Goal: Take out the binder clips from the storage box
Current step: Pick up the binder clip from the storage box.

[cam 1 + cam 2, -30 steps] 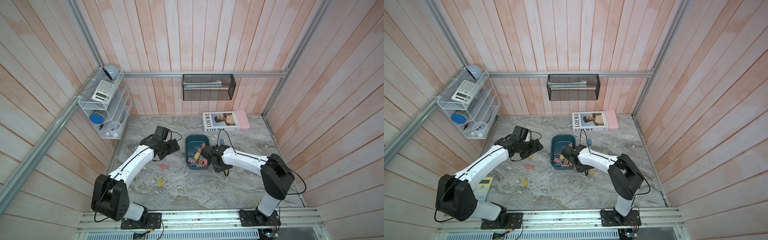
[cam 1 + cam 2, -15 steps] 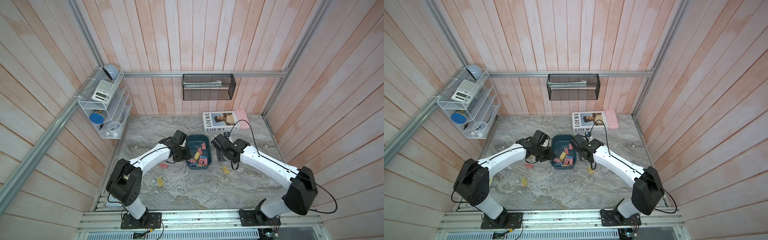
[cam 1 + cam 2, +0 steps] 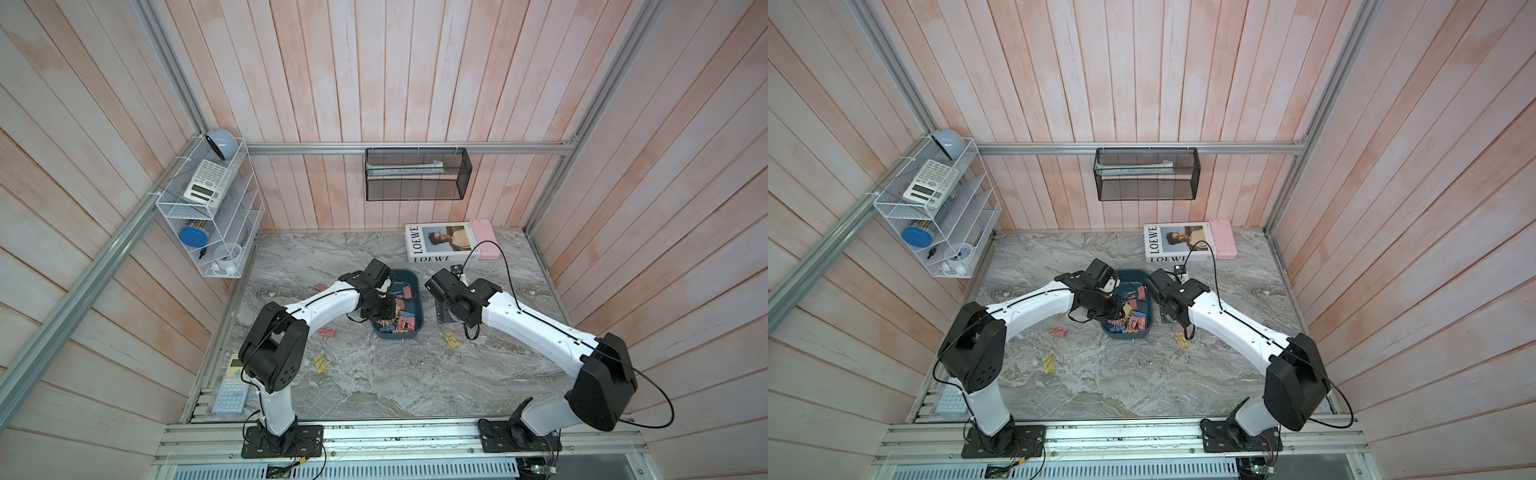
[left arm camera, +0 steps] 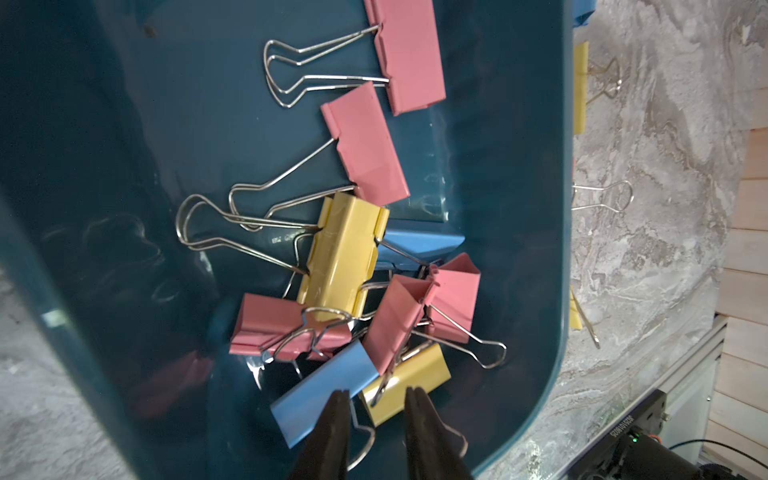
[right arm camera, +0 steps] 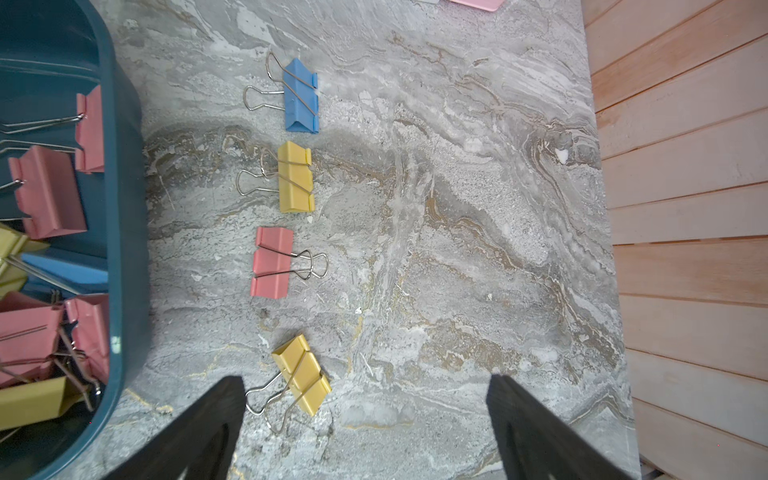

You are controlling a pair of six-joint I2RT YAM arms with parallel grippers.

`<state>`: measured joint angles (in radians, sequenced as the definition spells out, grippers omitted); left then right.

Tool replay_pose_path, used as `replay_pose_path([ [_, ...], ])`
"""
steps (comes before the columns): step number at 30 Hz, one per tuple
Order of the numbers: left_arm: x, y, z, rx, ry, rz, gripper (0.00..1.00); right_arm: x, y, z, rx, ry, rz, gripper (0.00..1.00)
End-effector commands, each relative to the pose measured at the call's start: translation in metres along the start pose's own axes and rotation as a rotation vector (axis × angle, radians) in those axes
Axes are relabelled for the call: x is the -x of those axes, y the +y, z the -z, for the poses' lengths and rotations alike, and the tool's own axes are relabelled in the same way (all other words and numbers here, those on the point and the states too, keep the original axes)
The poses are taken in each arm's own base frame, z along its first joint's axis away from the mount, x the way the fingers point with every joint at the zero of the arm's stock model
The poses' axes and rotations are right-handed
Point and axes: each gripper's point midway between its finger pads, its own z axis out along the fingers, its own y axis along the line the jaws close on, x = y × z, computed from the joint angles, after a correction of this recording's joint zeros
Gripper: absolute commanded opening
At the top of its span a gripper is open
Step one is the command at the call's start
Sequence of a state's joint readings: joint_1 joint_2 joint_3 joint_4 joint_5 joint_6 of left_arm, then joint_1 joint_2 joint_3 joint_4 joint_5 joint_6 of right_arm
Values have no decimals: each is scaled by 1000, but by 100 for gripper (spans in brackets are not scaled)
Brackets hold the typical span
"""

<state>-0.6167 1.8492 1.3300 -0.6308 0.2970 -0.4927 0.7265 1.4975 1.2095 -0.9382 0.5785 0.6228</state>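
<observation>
The left gripper (image 4: 376, 392) has narrowed over binder clips (image 4: 345, 257) in the storage box (image 4: 124, 166), hold unclear; right gripper (image 5: 365, 380) gapes empty.

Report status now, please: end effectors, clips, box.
Left end effector, jaws narrow, over binder clips in storage box; grip unclear. Right end effector open, above loose clips beside box. Nothing blocking.

The dark teal storage box (image 4: 166, 124) sits flat, holding a jumbled heap of pink, yellow and blue binder clips (image 4: 345, 257) with silver wire handles, while 4 more lie in a row just outside its wall.
</observation>
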Motion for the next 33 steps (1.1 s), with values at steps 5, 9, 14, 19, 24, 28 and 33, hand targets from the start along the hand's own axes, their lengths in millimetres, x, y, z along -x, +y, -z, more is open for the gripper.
replay_pose_path([
  [5,-1,-8,-12,-30,40,-42,19,1,-5,-2,-13,-1,-5,98],
  [9,-6,-7,-16,-29,60,-43,11,2,-5,-4,-13,1,-6,98],
  [14,3,-10,-6,-24,16,-45,0,5,-3,-4,-8,1,-4,98],
  [19,18,-23,13,-48,-44,-45,0,7,0,-5,-3,3,3,98],
  [24,30,-35,33,-81,-103,-42,0,11,0,-2,1,-8,1,98],
  [28,35,-40,48,-100,-140,-36,0,13,0,-1,3,-14,2,98],
  [33,36,-39,66,-115,-196,-5,0,19,2,2,14,-28,5,98],
])
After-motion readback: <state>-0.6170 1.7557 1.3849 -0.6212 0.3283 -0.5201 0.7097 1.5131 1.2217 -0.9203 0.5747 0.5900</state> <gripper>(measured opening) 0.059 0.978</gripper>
